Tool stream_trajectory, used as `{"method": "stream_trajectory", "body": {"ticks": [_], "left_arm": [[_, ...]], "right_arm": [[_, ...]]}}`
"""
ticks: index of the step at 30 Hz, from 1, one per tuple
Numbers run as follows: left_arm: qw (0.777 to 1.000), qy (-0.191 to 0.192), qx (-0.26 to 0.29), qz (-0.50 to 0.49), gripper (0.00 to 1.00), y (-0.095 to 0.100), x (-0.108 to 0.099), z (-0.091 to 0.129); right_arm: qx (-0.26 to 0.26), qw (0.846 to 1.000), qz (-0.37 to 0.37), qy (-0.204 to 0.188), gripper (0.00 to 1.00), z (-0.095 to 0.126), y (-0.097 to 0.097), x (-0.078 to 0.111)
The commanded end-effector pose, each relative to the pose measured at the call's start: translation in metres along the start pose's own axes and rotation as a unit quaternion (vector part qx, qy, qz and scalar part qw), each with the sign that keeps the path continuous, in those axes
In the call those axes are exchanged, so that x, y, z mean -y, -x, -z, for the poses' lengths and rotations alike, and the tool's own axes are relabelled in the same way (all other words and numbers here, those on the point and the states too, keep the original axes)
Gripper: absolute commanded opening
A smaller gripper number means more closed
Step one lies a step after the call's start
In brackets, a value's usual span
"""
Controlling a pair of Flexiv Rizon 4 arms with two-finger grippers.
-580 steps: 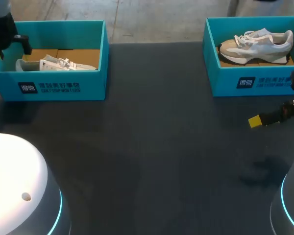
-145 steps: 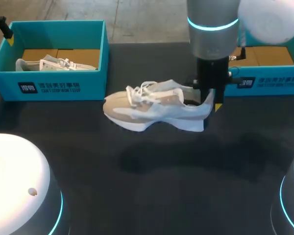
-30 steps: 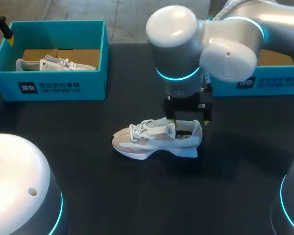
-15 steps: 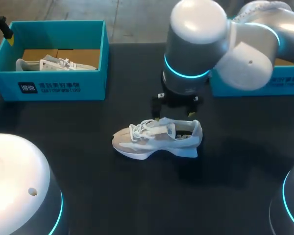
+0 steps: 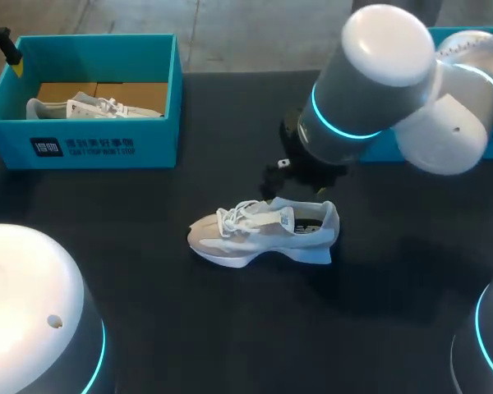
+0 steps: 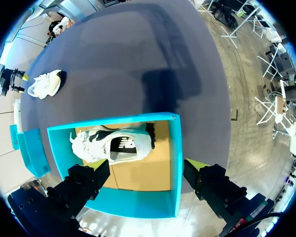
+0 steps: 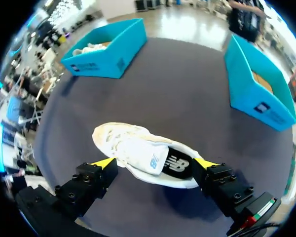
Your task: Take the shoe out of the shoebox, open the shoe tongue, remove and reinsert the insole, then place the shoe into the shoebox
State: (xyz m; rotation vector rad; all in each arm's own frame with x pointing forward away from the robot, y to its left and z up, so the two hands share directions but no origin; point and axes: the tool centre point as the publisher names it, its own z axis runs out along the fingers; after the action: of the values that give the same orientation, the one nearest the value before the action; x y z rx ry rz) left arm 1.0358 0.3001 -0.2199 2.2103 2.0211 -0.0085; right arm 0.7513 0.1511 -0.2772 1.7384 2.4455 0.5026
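Dark matte table (image 5: 230,328) carries two teal cardboard boxes; the right shoebox (image 7: 259,98) shows bare brown floor. Its beige-and-white mesh shoe (image 5: 263,232) already stands mid-table, toe left, laced, dark insole inside. Tongue, insole and return remain, I judge. The right gripper (image 7: 154,163) hangs spread above it, grasping nothing. The left gripper (image 6: 143,168) hangs spread over the far-left shoebox (image 5: 90,139).
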Motion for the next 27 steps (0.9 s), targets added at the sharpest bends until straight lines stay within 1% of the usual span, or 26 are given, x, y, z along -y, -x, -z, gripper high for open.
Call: {"method": "stream_trajectory", "body": {"ticks": [1,4,6,7,8,10,11,14,17,21,24,27], "left_arm": [[1.0,0.0,-0.001,-0.001,1.0,0.0,0.0,0.001],[1.0,0.0,-0.001,-0.001,1.0,0.0,0.0,0.001],[1.0,0.0,-0.001,-0.001,1.0,0.0,0.0,0.001],[1.0,0.0,-0.001,-0.001,1.0,0.0,0.0,0.001],[1.0,0.0,-0.001,-0.001,1.0,0.0,0.0,0.001],[1.0,0.0,-0.001,-0.001,1.0,0.0,0.0,0.001],[1.0,0.0,-0.001,-0.001,1.0,0.0,0.0,0.001],[1.0,0.0,-0.001,-0.001,1.0,0.0,0.0,0.001],[1.0,0.0,-0.001,-0.001,1.0,0.0,0.0,0.001],[1.0,0.0,-0.001,-0.001,1.0,0.0,0.0,0.001],[1.0,0.0,-0.001,-0.001,1.0,0.0,0.0,0.001],[1.0,0.0,-0.001,-0.001,1.0,0.0,0.0,0.001]], "right_arm": [[-0.068,0.984,0.152,0.056,1.0,0.002,0.006,0.005],[-0.083,0.97,0.217,0.074,1.0,0.007,0.012,0.007],[-0.098,0.956,0.262,0.088,1.0,0.012,0.014,0.008],[-0.101,0.951,0.28,0.088,1.0,0.014,0.015,0.008],[-0.105,0.941,0.307,0.092,1.0,0.016,0.016,0.009],[-0.114,0.931,0.335,0.09,1.0,0.019,0.018,0.009],[-0.116,0.922,0.358,0.093,1.0,0.021,0.019,0.009],[-0.122,0.901,0.408,0.08,1.0,0.024,0.022,0.008],[-0.126,0.881,0.453,0.056,1.0,0.027,0.026,0.008],[-0.123,0.858,0.498,0.031,1.0,0.029,0.038,0.008],[-0.117,0.847,0.518,0.016,1.0,0.031,0.048,0.008],[-0.113,0.832,0.543,0.016,1.0,0.034,0.058,0.009]]}}
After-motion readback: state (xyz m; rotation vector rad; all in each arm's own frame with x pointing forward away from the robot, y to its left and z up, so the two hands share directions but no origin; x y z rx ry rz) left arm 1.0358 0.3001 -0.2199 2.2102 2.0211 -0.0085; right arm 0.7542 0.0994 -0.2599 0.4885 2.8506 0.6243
